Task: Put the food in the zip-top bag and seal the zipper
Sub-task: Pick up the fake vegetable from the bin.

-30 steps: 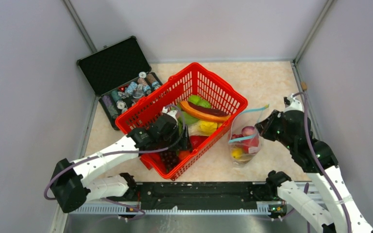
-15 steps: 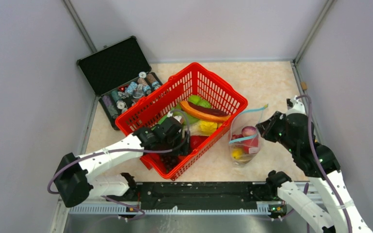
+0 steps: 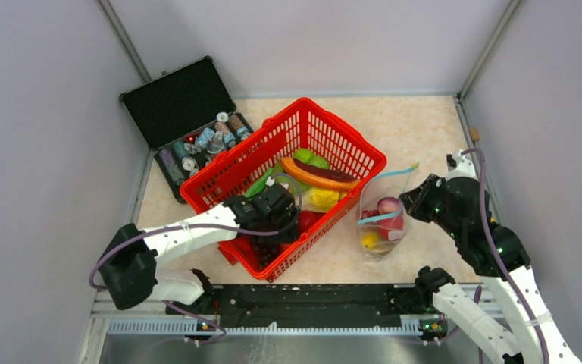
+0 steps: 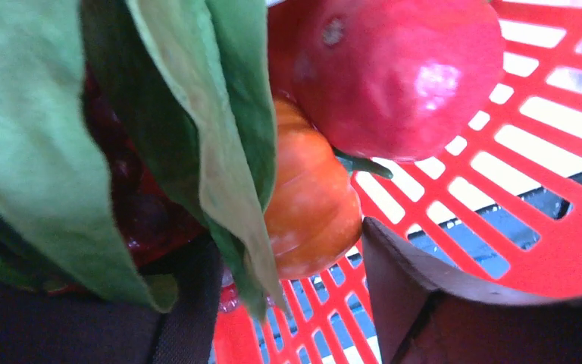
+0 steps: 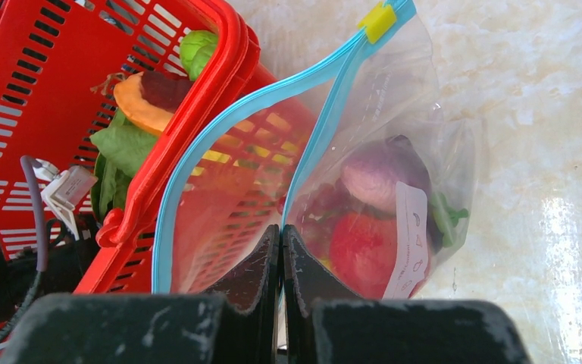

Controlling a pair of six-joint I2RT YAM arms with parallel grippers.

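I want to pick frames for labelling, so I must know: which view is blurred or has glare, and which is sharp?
Left wrist view: too close, the green leaf is soft and a bright glint sits on the red fruit. Right wrist view: sharp on the zip-top bag, with white glare on the table. Top view: evenly lit, sharp, soft shadows only.

No readable text anywhere, tbh. White label patch (image 5: 411,239) on zip-top bag (image 5: 443,144) has few tiny dark marks, way too small to read.

Left end effector (image 3: 282,227) perhaps inside basket (image 3: 344,128)
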